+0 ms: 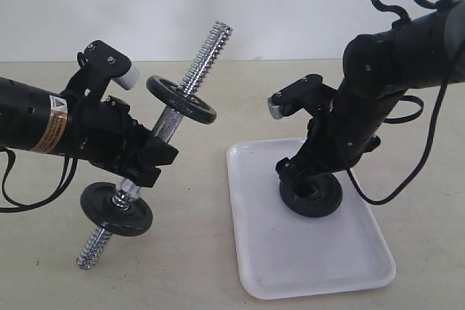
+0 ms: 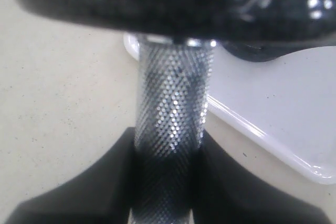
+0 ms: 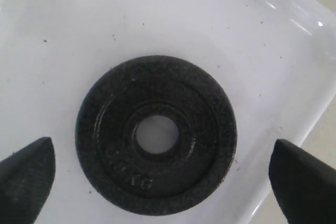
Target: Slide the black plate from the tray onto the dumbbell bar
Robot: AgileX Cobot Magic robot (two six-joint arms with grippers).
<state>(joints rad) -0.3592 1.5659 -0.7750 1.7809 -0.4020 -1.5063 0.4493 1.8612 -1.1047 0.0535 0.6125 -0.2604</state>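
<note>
Status: the black plate lies flat on the tray, not yet gripped. The right gripper hangs over it, jaws wide on either side. Beside the tray, the left gripper clamps the tilted dumbbell bar aloft. Pickup and threading remain.

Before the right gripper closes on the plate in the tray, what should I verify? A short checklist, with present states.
1. Right gripper open, straddling the black plate: ok.
2. Plate lying flat in the tray: ok.
3. Left gripper shut on the dumbbell bar: ok.
4. Bar's upper threaded end free: ok.
5. Fingertips low enough to catch the plate: cannot tell.
</note>
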